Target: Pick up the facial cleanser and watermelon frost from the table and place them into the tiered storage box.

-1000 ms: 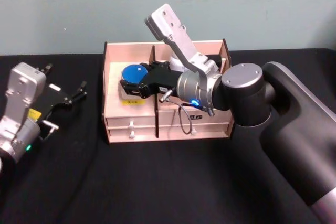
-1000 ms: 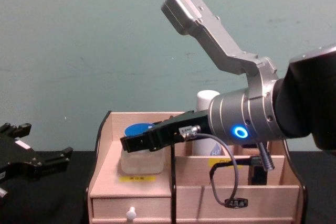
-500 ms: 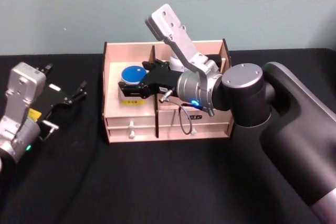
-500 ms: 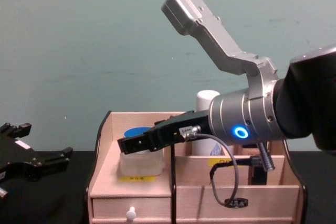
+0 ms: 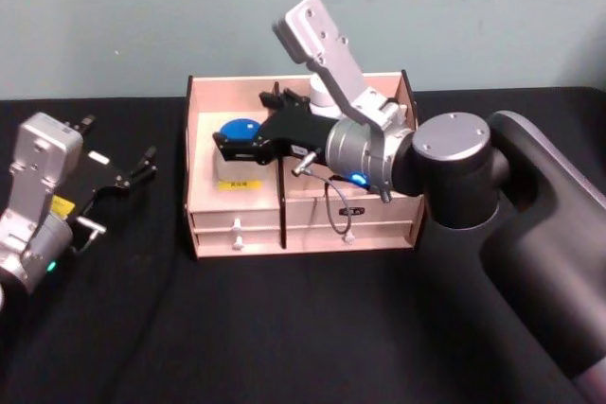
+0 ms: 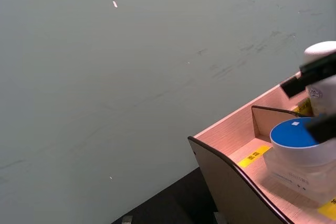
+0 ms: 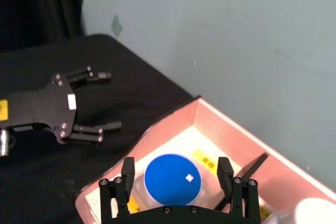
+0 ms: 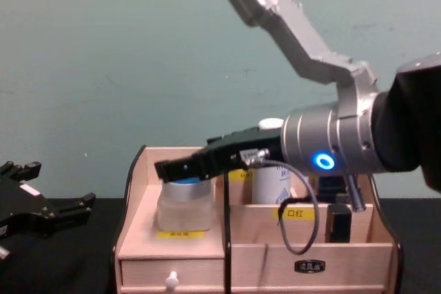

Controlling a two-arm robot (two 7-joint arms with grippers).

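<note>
Several items sit in the box (image 5: 204,224); right gripper (image 7: 174,182), fingers spread, hovers above the blue-lidded jar (image 5: 238,131) and could clip it withdrawing.

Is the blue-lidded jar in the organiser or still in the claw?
In: the jar stands upright in the organiser's left compartment; the right claw is open above it.

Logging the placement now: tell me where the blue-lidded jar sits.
In the head view the blue-lidded jar sits in the left front compartment of the tiered storage box, with the open right gripper above it.
</note>
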